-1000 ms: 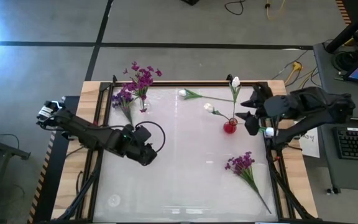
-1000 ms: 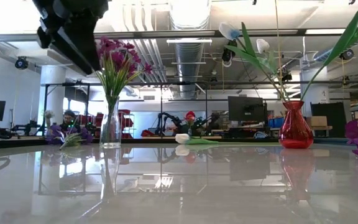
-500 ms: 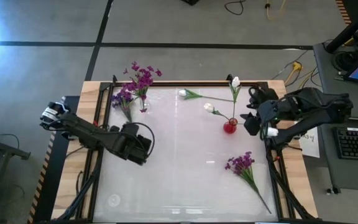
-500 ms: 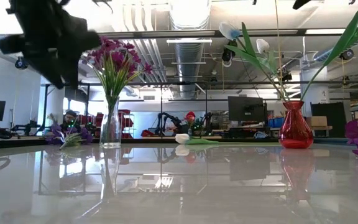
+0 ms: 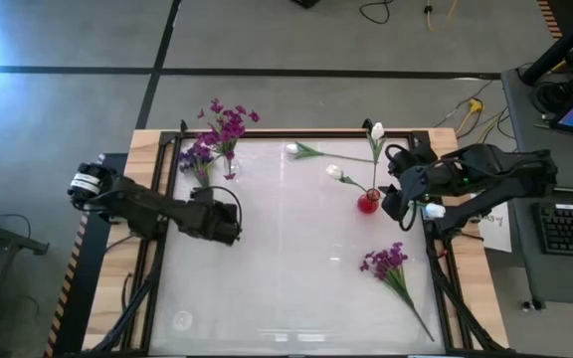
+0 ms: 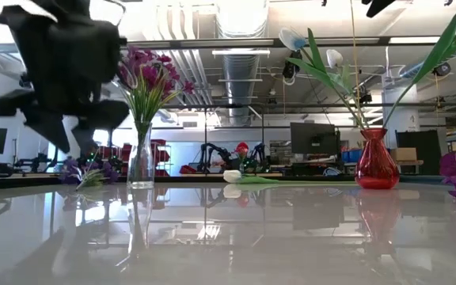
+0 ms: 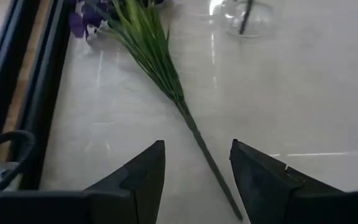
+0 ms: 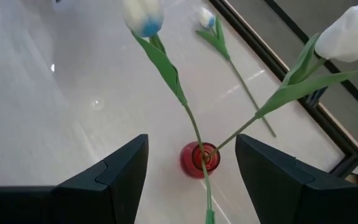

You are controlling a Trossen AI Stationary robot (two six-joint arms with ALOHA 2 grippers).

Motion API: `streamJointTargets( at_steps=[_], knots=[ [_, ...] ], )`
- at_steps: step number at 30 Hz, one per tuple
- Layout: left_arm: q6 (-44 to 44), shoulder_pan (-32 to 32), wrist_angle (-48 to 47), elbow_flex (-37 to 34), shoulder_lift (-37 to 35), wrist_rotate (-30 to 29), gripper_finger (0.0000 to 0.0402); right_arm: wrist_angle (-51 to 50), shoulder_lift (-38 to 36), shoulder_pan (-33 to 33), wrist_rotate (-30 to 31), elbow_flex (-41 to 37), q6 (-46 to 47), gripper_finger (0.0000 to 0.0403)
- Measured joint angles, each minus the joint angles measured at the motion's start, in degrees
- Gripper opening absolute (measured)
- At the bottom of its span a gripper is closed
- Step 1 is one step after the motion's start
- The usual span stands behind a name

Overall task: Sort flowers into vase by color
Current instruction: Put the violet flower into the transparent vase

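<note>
Both grippers hover empty, jaws spread.
Left gripper (image 7: 194, 180) over the purple stem (image 7: 166, 81); right gripper (image 8: 191, 180) above the red vase (image 8: 199, 159).

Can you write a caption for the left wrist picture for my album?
Open left tool over a loose purple flower lying beside the clear vase.

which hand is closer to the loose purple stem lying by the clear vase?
Left. The left hand hangs open just off the loose purple stem, its stalk end running between the fingers. The right hand is across the table, above the red vase.
</note>
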Motion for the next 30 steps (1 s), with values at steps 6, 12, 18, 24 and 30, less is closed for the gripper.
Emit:
streamJointTargets(
  at_steps=[6, 12, 18, 24, 30],
  knots=[
    [5.7, 6.3, 6.8, -3.9, 0.0, -0.5, 0.0192, 0.0, 0.3, 0.0, 0.0, 0.0, -0.1, 0.0233],
    [11.1, 11.2, 11.6, -5.5, 0.0, -1.5, 0.0219, 0.0, 0.3, 0.0, 0.0, 0.0, -0.1, 0.0233],
    [12.3, 14.8, 12.4, -7.0, 0.0, -1.7, 0.0217, 0.0, 0.3, 0.0, 0.0, 0.0, -0.1, 0.0233],
    [12.4, 15.9, 19.4, -11.2, 0.0, -1.7, 0.0211, 0.0, 0.3, 0.0, 0.0, 0.0, -0.1, 0.0233],
    [12.4, 16.0, 25.3, -14.5, 0.0, -3.6, 0.021, 0.0, 0.3, 0.0, 0.0, 0.0, -0.1, 0.0233]
  ],
)
